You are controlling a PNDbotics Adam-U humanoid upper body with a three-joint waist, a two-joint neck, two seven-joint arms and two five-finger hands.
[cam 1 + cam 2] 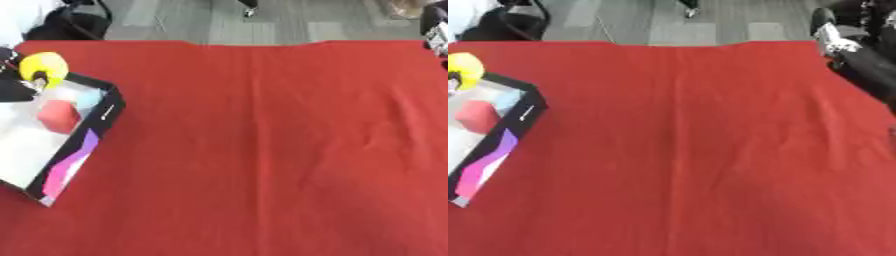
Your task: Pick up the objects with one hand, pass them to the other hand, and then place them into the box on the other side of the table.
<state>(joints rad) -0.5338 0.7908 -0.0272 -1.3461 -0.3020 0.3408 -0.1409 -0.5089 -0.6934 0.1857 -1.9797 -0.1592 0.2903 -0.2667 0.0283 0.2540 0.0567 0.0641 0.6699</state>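
Observation:
A yellow round object (45, 67) hangs over the far corner of the black-rimmed box (103, 116) at the table's left side. My left hand (17, 82) comes in from the left edge, and a dark finger (38, 78) curls across the yellow object. On the box's white floor lie a red cube (59, 116) and a pale blue thing (88, 99). My right arm (866, 64) lies along the table's far right edge, with a silver and black hand (833, 39) at its end, blurred.
Red cloth (262, 150) covers the whole table, with shallow wrinkles on the right half. The box has a pink and purple side panel (68, 167). Grey floor and dark chair legs show beyond the far edge.

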